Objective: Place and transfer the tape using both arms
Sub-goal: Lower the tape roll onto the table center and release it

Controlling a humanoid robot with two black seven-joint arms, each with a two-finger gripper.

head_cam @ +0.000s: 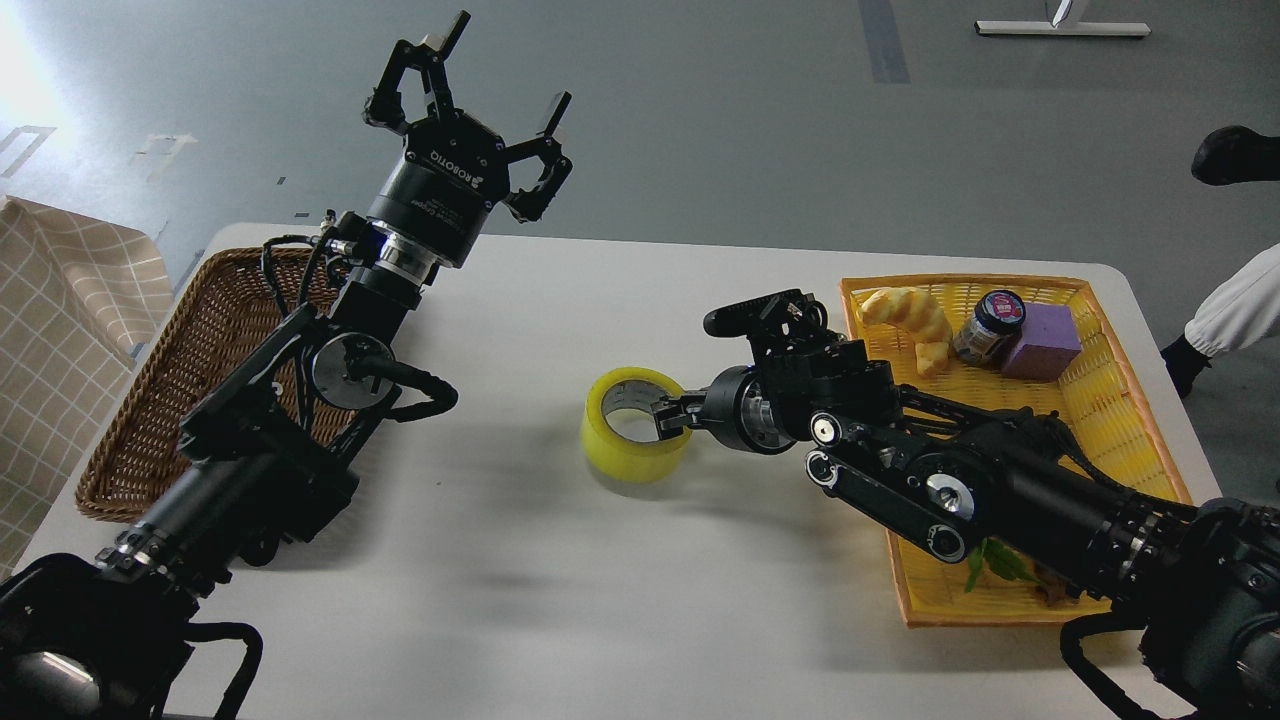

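The tape (630, 445), a yellow roll with a grey-white core, sits at the middle of the white table (560, 310). My right gripper (672, 413) reaches in from the right and is shut on the roll's right wall, one finger inside the core. My left gripper (470, 95) is raised above the table's far left edge, fingers spread open and empty, well away from the tape.
A brown wicker basket (190, 340) lies at the left under my left arm. A yellow tray (1110, 400) at the right holds a croissant (910, 320), a jar (990, 325) and a purple block (1042, 341). A person's sleeve (1235, 300) shows at the right edge.
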